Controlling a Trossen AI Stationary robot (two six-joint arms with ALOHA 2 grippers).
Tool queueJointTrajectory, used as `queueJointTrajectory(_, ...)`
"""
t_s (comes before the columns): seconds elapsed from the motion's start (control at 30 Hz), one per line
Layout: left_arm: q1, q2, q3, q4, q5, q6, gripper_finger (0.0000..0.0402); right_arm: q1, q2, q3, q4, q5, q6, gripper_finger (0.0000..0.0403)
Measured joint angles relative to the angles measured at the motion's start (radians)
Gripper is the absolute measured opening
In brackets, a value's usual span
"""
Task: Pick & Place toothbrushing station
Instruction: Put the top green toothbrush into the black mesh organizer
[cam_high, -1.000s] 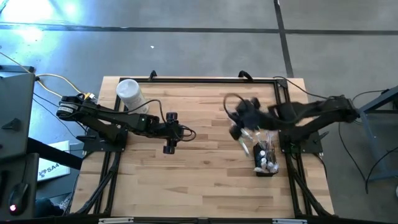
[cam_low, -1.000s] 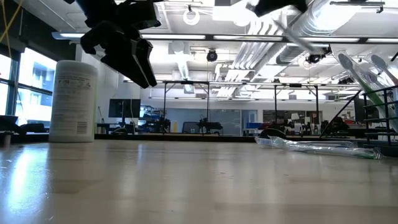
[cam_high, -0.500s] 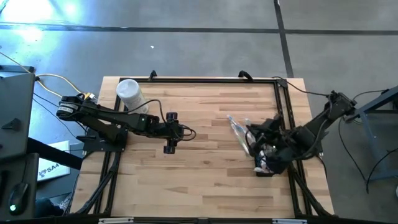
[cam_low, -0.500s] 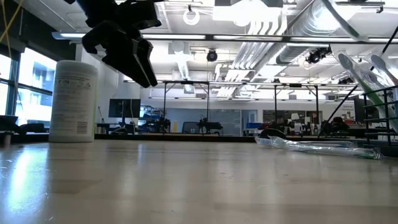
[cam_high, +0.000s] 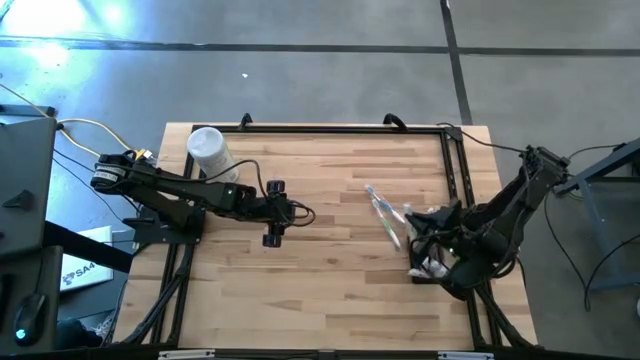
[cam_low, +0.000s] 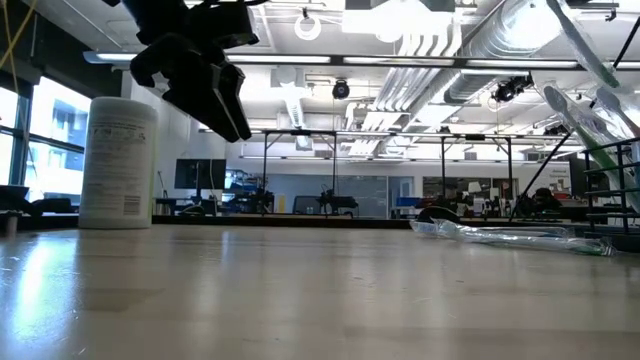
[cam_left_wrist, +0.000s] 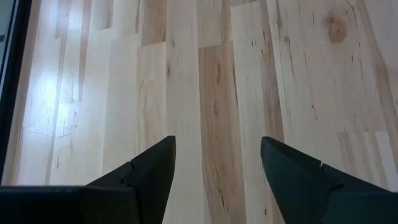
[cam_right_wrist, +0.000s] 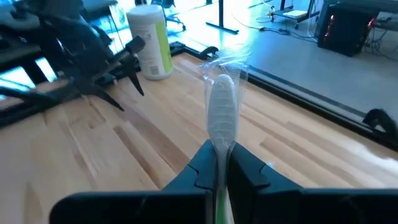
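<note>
My right gripper (cam_right_wrist: 222, 163) hangs over the table's right side (cam_high: 418, 222), shut on a toothbrush (cam_right_wrist: 222, 112) in a clear wrapper. The same toothbrush slants high in the low view (cam_low: 578, 42). Just below stands the black wire-mesh holder (cam_high: 428, 262) with several toothbrushes (cam_low: 575, 108) upright in it. Another wrapped toothbrush (cam_high: 383, 210) lies flat on the wood to the holder's left (cam_low: 510, 237). My left gripper (cam_high: 290, 212) hovers open above the middle left of the table (cam_left_wrist: 217, 162), with nothing between its fingers. My right gripper pinches the toothbrush between its two fingers, just behind the head, where the green handle (cam_right_wrist: 219, 202) begins. The fingers lie along the brush, and its wrapped head sticks out past their tips. The brush is lifted clear of the table and tilted.
A white canister of wipes (cam_high: 208, 150) stands at the table's far left corner (cam_low: 118, 160). A black frame rail (cam_high: 455, 180) runs along the right edge. Bare wood lies between the two arms.
My right gripper has swung with the toothbrush from the far middle toward the table's right and near edges, down over the holder, turning as it went. It has stayed shut on the brush. The brush lying on the table has not moved.
</note>
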Motion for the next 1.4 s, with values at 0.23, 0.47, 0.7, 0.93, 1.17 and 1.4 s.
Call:
queueJointTrajectory(0.23, 0.000, 0.006, 0.000, 0.010, 0.000, -0.010, 0.0232, -0.002, -0.002, -0.023, -0.194, -0.020, 0.181, 0.0007)
queueJointTrajectory(0.47, 0.000, 0.018, -0.001, 0.003, 0.027, -0.009, 0.0232, -0.002, -0.001, -0.108, -0.213, -0.018, 0.298, 0.0007)
queueJointTrajectory(0.7, 0.000, 0.025, 0.000, 0.004, 0.027, -0.009, 0.0232, -0.017, -0.001, -0.178, -0.221, 0.001, 0.337, 0.0007)
queueJointTrajectory(0.93, 0.000, 0.025, 0.000, 0.004, 0.027, -0.008, 0.0232, -0.025, 0.001, -0.181, -0.224, -0.011, 0.338, 0.0007)
queueJointTrajectory(1.17, 0.000, 0.025, 0.000, 0.004, 0.027, -0.008, 0.0232, -0.026, 0.053, -0.181, -0.219, -0.013, 0.366, 0.0007)
queueJointTrajectory(1.4, 0.000, 0.025, 0.000, 0.004, 0.027, -0.010, 0.0232, -0.026, 0.152, -0.181, -0.219, -0.018, 0.441, 0.0007)
